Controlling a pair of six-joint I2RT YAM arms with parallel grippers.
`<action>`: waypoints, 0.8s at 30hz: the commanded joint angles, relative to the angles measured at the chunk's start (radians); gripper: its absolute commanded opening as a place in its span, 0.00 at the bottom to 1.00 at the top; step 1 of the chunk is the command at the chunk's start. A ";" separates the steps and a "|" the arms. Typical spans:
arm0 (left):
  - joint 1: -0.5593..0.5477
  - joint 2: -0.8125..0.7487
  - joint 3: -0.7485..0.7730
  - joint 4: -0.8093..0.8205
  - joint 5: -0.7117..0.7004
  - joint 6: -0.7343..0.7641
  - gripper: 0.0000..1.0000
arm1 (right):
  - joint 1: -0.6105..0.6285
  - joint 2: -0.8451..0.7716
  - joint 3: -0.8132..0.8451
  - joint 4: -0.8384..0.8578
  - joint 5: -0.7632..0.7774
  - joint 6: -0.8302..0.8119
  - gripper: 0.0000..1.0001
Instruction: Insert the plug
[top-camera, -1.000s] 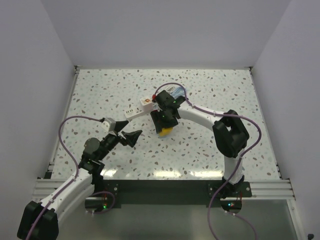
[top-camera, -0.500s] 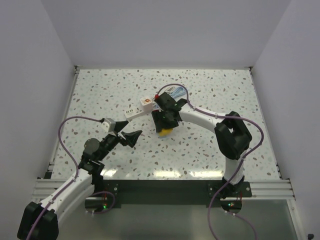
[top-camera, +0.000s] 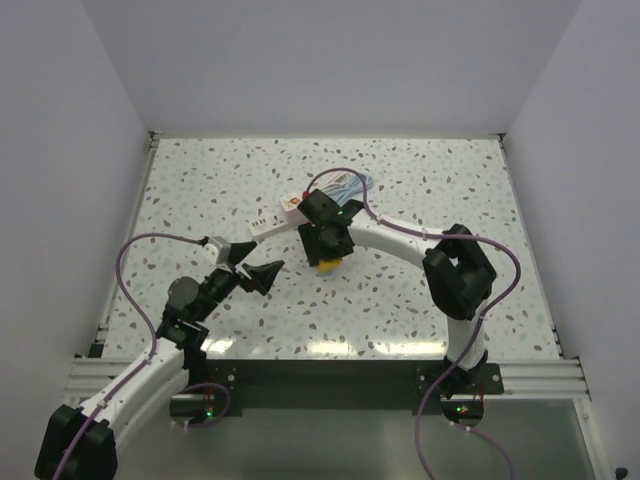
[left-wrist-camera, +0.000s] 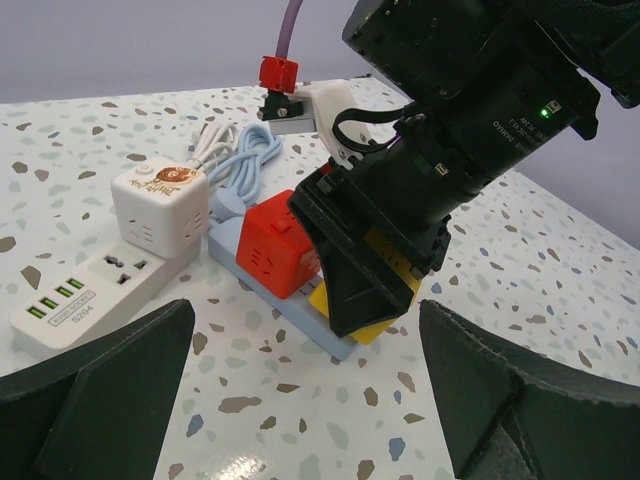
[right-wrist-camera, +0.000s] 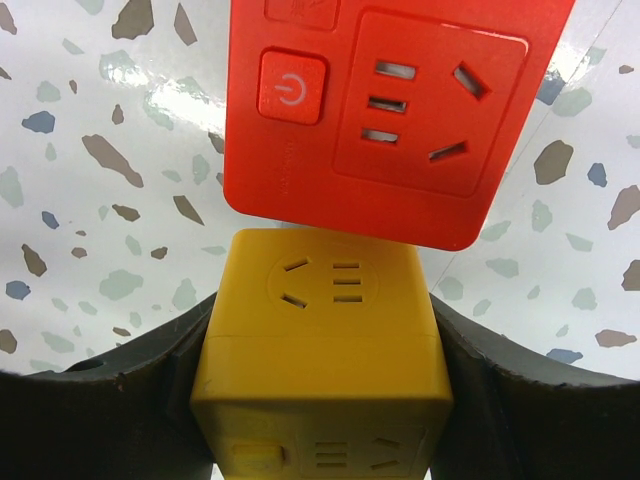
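Right gripper was closed snug on the yellow cube adapter, dark fingers pressed to its two side faces. The cube sat mid-table over the near end of the pale blue strip, right up against the red cube; whether it was fully seated, the views didn't show. From the claw the strip's long axis ran straight ahead, red cube just beyond yellow, so by my reading the seating push wanted to go straight down. The right arm was on it; the left gripper hung wide open and empty, off to the near left. All hard, glossy moulded plastic here, square blocks with rounded corners, on a speckled tabletop. A white cube and white strip lay just beside.
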 joint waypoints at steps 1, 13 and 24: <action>0.011 -0.004 -0.005 0.033 0.000 -0.008 1.00 | -0.002 0.069 -0.037 -0.012 0.065 0.023 0.00; 0.009 -0.018 -0.006 0.027 0.001 -0.010 1.00 | -0.006 0.107 -0.045 0.051 0.049 0.041 0.00; 0.009 -0.025 -0.009 0.030 0.010 -0.013 1.00 | -0.012 0.068 -0.150 0.102 0.061 0.090 0.00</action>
